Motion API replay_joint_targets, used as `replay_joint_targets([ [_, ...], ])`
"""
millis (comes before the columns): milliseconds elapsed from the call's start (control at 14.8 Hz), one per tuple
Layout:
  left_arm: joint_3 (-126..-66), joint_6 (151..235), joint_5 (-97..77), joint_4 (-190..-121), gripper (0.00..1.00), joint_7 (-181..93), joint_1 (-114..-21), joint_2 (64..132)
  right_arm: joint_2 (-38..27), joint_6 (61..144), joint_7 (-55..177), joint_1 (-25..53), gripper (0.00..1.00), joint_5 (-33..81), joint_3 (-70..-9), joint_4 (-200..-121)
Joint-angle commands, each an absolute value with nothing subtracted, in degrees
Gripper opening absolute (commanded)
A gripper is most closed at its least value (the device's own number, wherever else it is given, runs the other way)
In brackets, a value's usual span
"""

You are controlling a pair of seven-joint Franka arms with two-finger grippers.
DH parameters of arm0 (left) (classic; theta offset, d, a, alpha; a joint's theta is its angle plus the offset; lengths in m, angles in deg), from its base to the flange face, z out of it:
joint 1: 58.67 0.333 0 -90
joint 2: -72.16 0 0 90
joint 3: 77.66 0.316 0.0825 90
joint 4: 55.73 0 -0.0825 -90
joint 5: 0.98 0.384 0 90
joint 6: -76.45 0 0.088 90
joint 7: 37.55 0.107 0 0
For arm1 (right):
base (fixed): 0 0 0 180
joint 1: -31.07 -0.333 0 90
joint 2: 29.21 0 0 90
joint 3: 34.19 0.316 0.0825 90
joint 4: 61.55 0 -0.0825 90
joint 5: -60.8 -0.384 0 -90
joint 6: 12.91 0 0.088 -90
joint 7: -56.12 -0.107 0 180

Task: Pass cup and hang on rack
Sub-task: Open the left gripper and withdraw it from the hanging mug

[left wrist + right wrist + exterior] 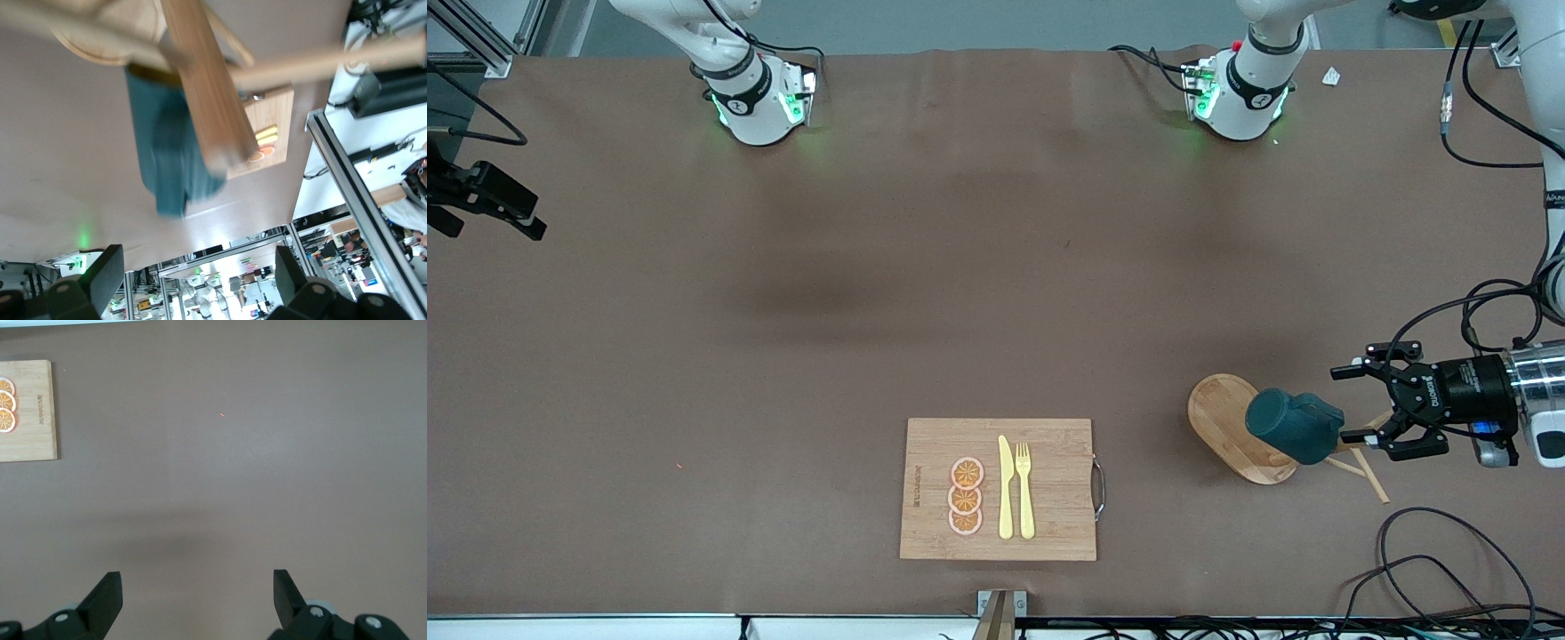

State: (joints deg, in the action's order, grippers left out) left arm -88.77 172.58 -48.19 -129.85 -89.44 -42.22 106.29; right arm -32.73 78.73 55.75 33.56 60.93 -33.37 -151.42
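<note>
Your right gripper (193, 600) waits, jaws apart over bare table (783, 311). The cup (1294, 427) hangs on the rack (1232, 427) at the left arm's end, its long axis tilted. The left gripper (1360, 402) sits just beside it, jaws apart, nothing held. Only the left wrist view shows the post (207, 80) and a peg (320, 63) crossing in front of the cup (167, 153); back straight off.

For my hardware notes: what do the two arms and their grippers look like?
Both arms are white with black bands at the joints and green lights at the bases. The left gripper is black behind a silver wrist, with looping black cables. The right gripper shows black jaws.
</note>
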Motion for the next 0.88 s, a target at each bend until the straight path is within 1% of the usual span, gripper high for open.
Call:
replay_joint_targets([
  [0, -88.5, 172.3, -41.3, -130.5, 0.99, -91.4, -47.0, 101.4, -32.9, 78.8, 58.1, 34.9, 1.0, 60.0, -32.8, -151.5],
  [271, -88.6, 172.3, -33.6, -130.5, 0.99, -91.0, -51.8, 97.1, -33.0, 78.8, 57.6, 34.8, 1.0, 60.0, -32.8, -151.5],
  [475, -89.2, 172.1, -20.4, -130.4, 0.99, -89.9, -57.2, 94.1, -33.0, 78.8, 57.7, 34.8, 1.0, 60.3, -32.8, -151.5],
  [678, -91.9, 170.9, -6.9, -130.5, 1.0, -87.0, -60.5, 90.7, -32.9, 78.7, 57.8, 34.7, 1.0, 60.6, -32.7, -151.2],
  [814, -93.8, 168.1, -3.8, -130.5, 1.0, -82.1, -60.5, 89.5, -32.9, 78.7, 57.8, 34.8, 1.0, 60.6, -32.7, -150.7],
])
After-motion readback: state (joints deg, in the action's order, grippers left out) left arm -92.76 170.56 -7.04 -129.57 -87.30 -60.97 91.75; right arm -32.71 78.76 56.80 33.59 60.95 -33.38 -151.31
